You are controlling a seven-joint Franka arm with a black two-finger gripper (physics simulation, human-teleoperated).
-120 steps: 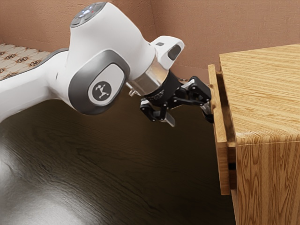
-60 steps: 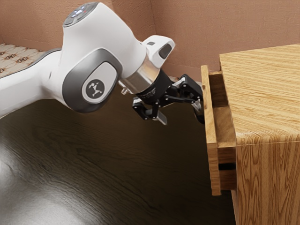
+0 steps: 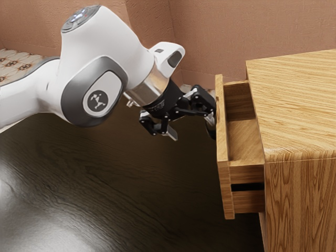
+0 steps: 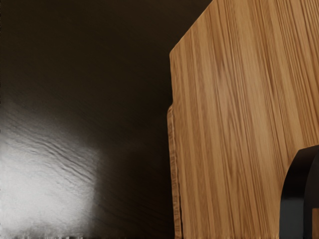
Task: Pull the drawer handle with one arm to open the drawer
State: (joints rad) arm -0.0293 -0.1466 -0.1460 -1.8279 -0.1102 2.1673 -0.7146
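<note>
Black two-finger gripper [image 3: 193,134] was spread wide, not pinching anything as far as I could see. One finger [image 3: 211,122] sat right up against the face of the light wooden drawer [image 3: 223,157], and the other finger [image 3: 170,132] hung free on the side away from it, over the dark glossy floor [image 3: 105,199]. The drawer was just ahead of the hand and stood partway out of the boxy oak-grain cabinet [image 3: 294,105], so you could look down into its open tray just past the fingers. Couldn't make out the handle itself from the side camera, tbh. On the wrist cam the drawer's wood-grain front [image 4: 239,114] was close up in front of the hand, with a black curved piece [image 4: 299,194] against it. Handle or finger, I couldn't tell.
</note>
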